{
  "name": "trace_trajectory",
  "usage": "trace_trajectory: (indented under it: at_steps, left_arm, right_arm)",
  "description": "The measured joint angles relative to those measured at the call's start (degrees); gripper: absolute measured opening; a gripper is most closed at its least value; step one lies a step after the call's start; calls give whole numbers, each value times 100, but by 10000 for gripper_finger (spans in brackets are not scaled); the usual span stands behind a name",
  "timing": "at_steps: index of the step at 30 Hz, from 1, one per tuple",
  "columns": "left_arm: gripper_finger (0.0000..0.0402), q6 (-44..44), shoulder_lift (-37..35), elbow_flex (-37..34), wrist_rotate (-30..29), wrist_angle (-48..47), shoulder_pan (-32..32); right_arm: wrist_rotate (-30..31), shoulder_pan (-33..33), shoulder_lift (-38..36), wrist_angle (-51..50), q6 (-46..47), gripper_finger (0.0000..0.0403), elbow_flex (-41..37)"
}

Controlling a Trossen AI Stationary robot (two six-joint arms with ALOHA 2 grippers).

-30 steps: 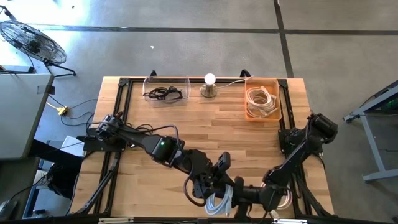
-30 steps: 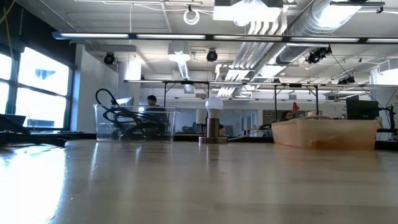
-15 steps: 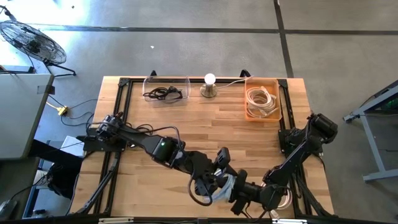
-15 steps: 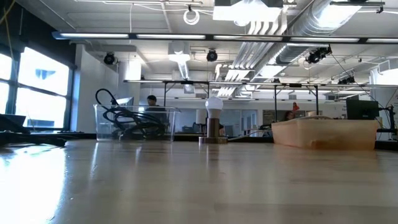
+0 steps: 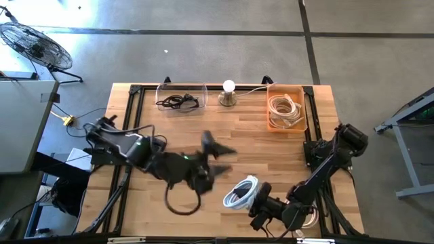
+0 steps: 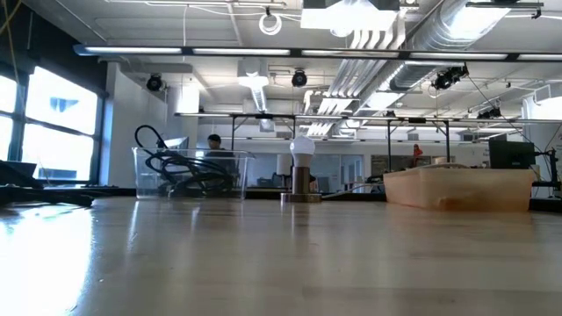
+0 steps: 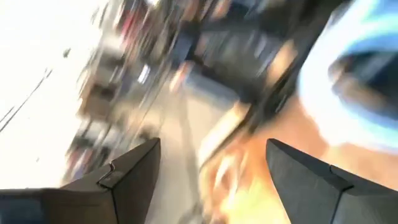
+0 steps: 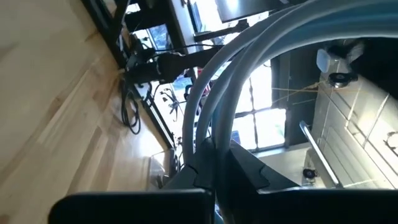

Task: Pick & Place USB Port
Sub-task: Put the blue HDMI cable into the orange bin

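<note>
The right gripper sits near the front edge of the table, right of centre. Its fingers are pressed together on a coiled white cable. The right wrist view confirms this: the cable strands run straight out from between the closed fingertips.

The coil hangs off the gripper toward the table centre and slightly toward the back. Its loop appears to be carried clear of the wood, though the high view alone does not settle this.

The left gripper is near the table centre, a short way back and left of the coil. Its fingers are spread wide with nothing between them, as the left wrist view shows. That view is heavily smeared, so the arm is probably in fast motion.

Key relation for the next move: the orange bin, which already holds a similar pale coil, lies at the back right of the table. It is well apart from the held cable, along a line running from the gripper toward the back edge. The right arm is the nearer one and already has the load. A clear bin with a dark cable stands at back left.
</note>
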Motion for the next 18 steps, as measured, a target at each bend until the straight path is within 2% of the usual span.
trace_trajectory:
  at_steps: [3,6,10,18]
  left_arm:
    - [286,-488,-51,-30,-1207,-924,-107]
    - [286,-1253,-46,-33,-1815,-1792,-209]
    - [286,-2378,-55,-28,-2094,-2982,-370]
    - [286,-4291,-33,-343,-2320,-4629,-686]
  right_arm:
    - [17,15,-4,14,-4,10,2]
    - [-119,-106,-68,166,-256,10,2]
    - [-73,-570,-285,676,-589,10,2]
    - [130,-2202,-1329,369,-151,10,11]
